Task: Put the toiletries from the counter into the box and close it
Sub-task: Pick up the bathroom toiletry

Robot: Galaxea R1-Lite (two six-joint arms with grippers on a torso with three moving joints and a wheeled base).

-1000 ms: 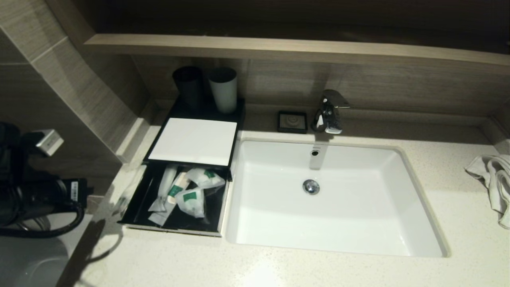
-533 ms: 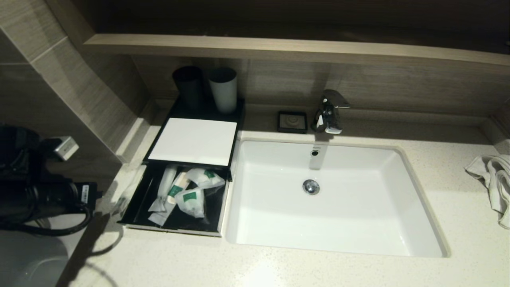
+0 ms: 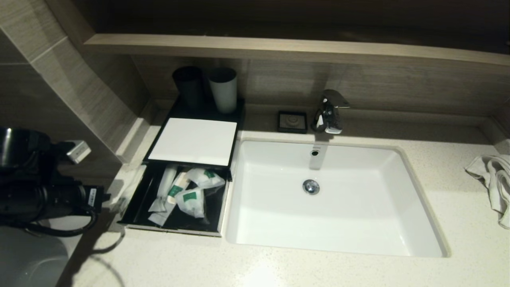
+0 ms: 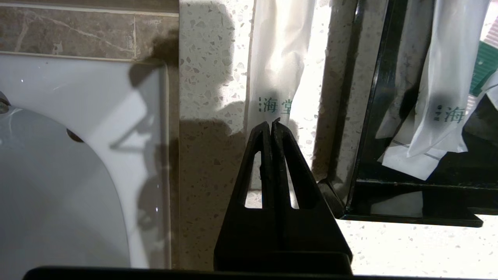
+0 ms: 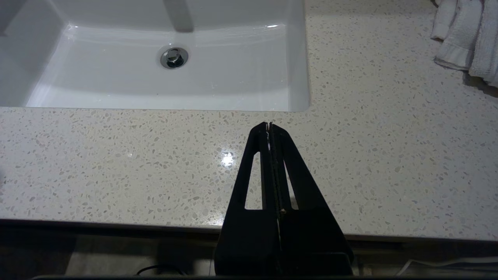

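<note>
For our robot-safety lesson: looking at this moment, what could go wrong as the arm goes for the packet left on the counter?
1. The left gripper has its fingers shut over the flat translucent white sachet, so it may push it, not grasp it.
2. The sachet lies close beside the black open box, whose wall may block the fingers.

I see dim walls up top, overhead light on sink, glare on counter, hard shadows.

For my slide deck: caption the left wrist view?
Left gripper, fingers shut, above a wrapped toiletry packet on the counter beside the open box.
</note>
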